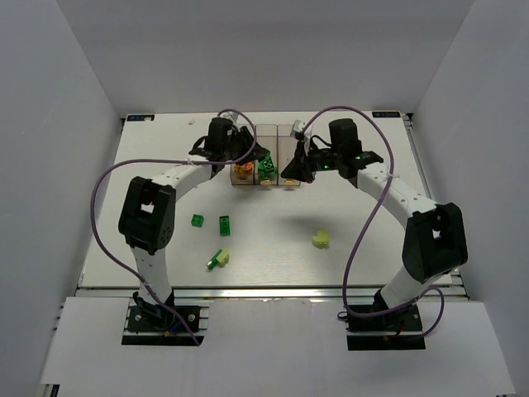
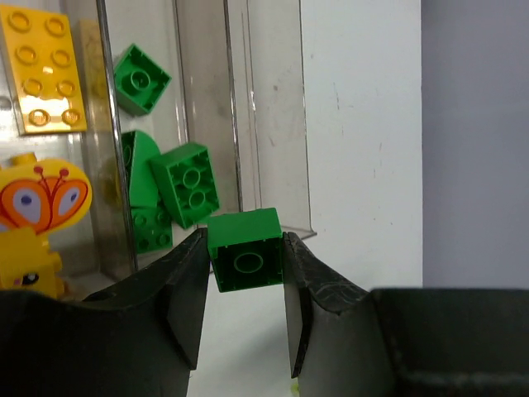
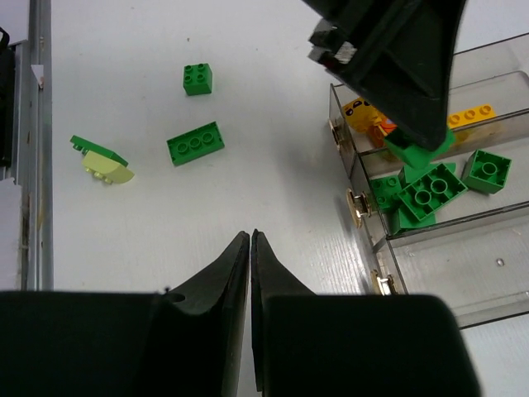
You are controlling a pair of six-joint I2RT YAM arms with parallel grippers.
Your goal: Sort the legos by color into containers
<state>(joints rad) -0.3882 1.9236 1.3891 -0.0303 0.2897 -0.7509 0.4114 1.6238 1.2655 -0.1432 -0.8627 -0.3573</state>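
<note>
So the left arm's fingers [image 3: 409, 124] are clamped on a small bright green studded plastic brick [image 2: 245, 252], one pad on each side, with a ringed face turned toward the wrist camera. From the right wrist view the brick hangs over the row of three narrow clear-plastic bins [image 1: 266, 136], about where the orange compartment meets the green one. Can't tell how high above the rim it sits.

The right arm's fingers [image 3: 242, 256] are pressed together with just a hairline slit between them and nothing in it. They hang over the white surface [image 1: 273, 207], just beside the near end of the bins.

What's in the bins:
- One end compartment has an orange studded plate [image 2: 41, 70] and a yellow block with an orange butterfly print [image 2: 37, 198].
- The middle one has a pile of green bricks [image 2: 186, 182].
- The third compartment [image 3: 463, 273] is the one nearest the right arm.

Loose on the surface:
- A small square green brick [image 3: 197, 78] lies near a longer green brick [image 3: 195, 142].
- Off to the side is a dark green piece touching a pale yellow-green curved piece [image 3: 103, 161].
- One pale yellow-green brick [image 1: 321, 240] sits well apart from those, over on the right arm's side.
</note>
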